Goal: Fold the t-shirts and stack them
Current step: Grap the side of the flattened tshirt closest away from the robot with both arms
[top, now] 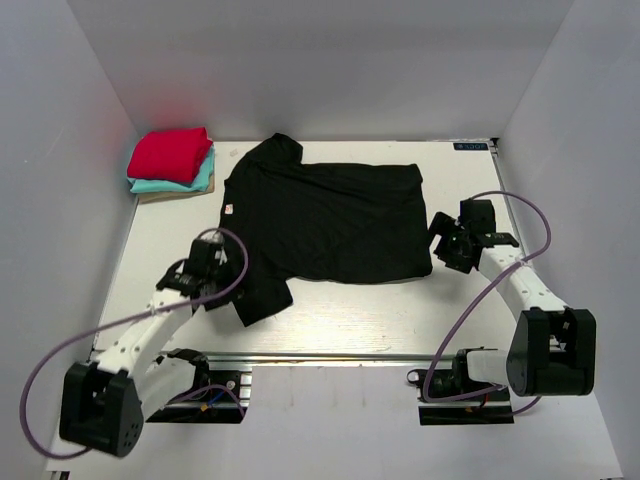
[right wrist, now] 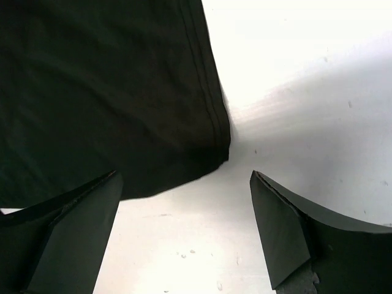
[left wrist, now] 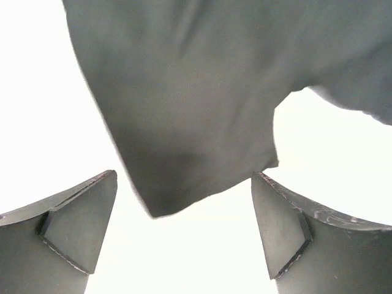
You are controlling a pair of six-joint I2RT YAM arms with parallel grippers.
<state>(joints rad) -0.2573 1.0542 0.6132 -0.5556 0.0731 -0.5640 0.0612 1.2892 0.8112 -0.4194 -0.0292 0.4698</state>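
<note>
Just ahead of the left jaws, spread wide and gripping nothing: the near sleeve [left wrist: 184, 135] of the black t-shirt [top: 330, 220], cuff tip reaching into the gap between the two fingers, clear of both. Ahead of the right jaws and nearer their right finger, those jaws likewise wide and empty: the near hem corner [right wrist: 208, 150], stitched edge running away from them, bare tabletop [right wrist: 306, 92] on the right-finger side.

Spread flat between the two sets of jaws, long axis from collar to hem running crosswise from one set to the other; collar beyond the left jaws, hem beside the right. Closest to the sleeve, the left arm; closest to the hem, the right. Well beyond the left jaws, in the far corner: the folded stack, red [top: 170, 152] over teal [top: 200, 180] over tan [top: 160, 196].

Black shirt not yet folded. Likely next, as a judgement only: a pinch on the sleeve by the left jaws, needing little more than a short advance and a drop; for the right jaws, a sideways shift toward the corner first.
</note>
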